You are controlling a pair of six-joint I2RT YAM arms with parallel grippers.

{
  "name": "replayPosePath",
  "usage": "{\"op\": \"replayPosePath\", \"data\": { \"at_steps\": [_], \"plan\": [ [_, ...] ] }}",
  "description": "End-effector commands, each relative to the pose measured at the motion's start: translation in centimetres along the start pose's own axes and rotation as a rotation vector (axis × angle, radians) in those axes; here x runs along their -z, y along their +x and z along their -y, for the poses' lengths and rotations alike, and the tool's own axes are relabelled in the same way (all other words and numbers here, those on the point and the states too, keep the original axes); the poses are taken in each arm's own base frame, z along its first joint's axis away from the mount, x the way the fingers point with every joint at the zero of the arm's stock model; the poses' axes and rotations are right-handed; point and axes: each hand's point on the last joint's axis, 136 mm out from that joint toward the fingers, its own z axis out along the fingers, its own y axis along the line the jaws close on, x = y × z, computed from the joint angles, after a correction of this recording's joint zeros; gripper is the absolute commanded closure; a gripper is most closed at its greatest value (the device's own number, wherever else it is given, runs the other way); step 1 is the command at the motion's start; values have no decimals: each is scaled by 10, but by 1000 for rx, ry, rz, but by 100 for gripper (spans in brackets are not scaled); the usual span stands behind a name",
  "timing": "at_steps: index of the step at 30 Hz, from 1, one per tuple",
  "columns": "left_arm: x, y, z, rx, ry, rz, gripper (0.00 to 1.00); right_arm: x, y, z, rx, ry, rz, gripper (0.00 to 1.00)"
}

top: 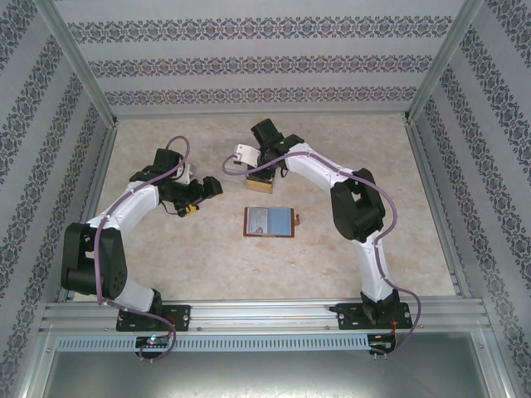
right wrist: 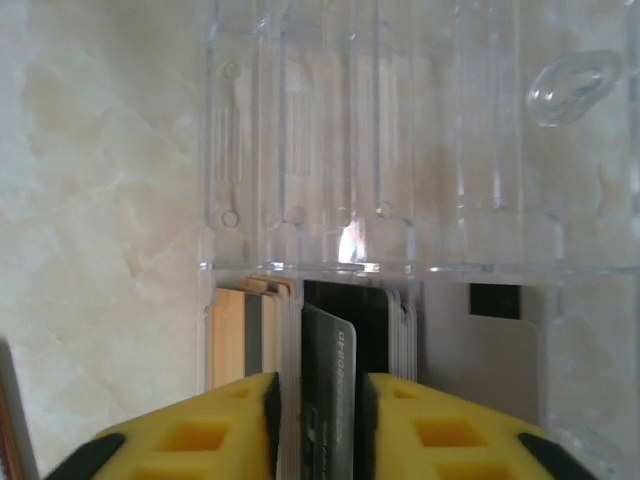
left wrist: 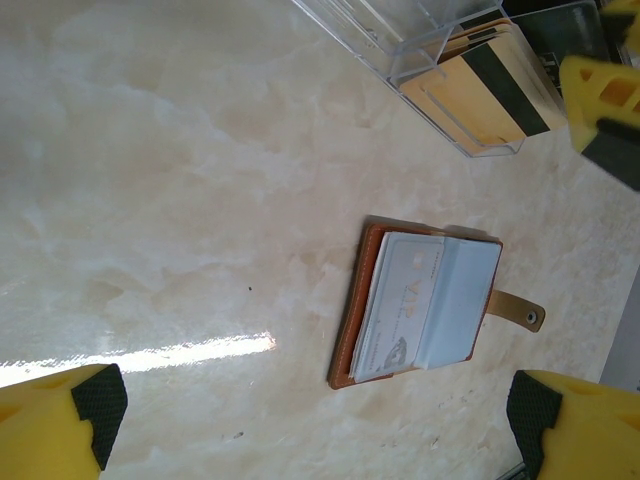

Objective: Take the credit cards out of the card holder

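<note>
Brown leather card holder (top: 270,221) lies open and flat on the pale marbled tabletop (top: 174,265), mid-table between the arms, with a pale card (left wrist: 405,300) showing in its clear sleeve. Beyond it stands a clear plastic organiser (right wrist: 380,150) holding upright tan cards (left wrist: 490,100). The right gripper (right wrist: 320,395) straddles a dark grey card (right wrist: 330,410) standing in that organiser; its yellow fingers seem slightly parted, a thin gap beside the card. The left gripper (left wrist: 315,430) hovers near the holder, spread wide, empty.
</note>
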Motion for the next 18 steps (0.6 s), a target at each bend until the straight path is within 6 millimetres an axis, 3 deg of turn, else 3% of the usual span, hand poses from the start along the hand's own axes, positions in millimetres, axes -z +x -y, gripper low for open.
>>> {"op": "replayPosePath", "data": {
  "at_steps": [1,9,13,18],
  "plan": [
    [2,-3,2,-15,10,-8,1,29,-21,13,-43,43,61,60],
    [2,-2,3,-13,17,-9,0,82,-47,10,-214,66,175,57],
    [-1,0,6,-13,19,-13,2,99,-44,7,-479,152,175,52],
    [-9,7,16,-28,23,-38,10,113,-26,-14,-878,162,207,42]
  ]
}}
